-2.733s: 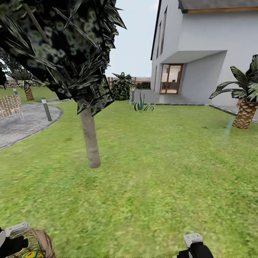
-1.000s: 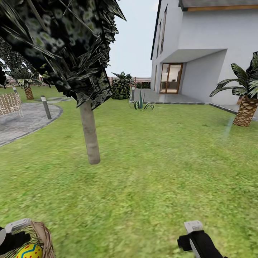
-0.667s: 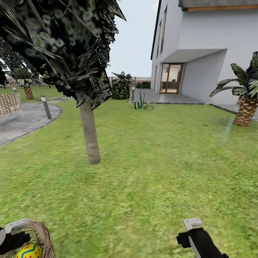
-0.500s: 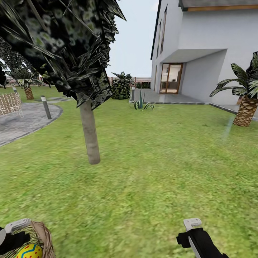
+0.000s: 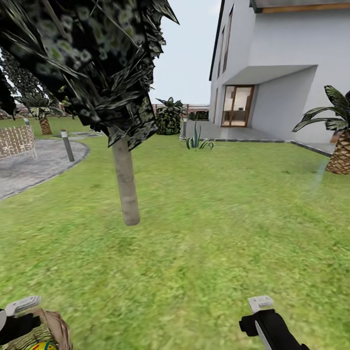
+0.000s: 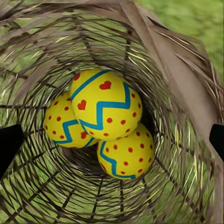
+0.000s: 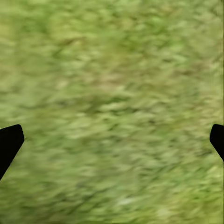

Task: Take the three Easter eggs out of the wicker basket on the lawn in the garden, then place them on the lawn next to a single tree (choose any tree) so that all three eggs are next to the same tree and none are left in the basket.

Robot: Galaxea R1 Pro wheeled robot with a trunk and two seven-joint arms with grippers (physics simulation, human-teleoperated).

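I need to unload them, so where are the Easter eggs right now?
All three Easter eggs lie piled at the bottom of the wicker basket, under the left gripper.

In the head view the wicker basket (image 5: 48, 330) is cut off by the bottom edge, with just a sliver of one Easter egg (image 5: 44, 346) seen at that edge. The left gripper (image 5: 17, 318) is clipped at the corner, so its jaws cannot be judged there. The right gripper (image 5: 265, 321) is cut by the bottom edge too. The tree (image 5: 125, 180) crown is cropped at the top and left. The palm (image 5: 340, 146) is cut by the right edge. In the left wrist view the lowest egg (image 6: 126, 151) and the far egg (image 6: 63, 126) are partly covered by the top egg (image 6: 105, 105). The lawn (image 7: 112, 112) is blurred in the right wrist view.
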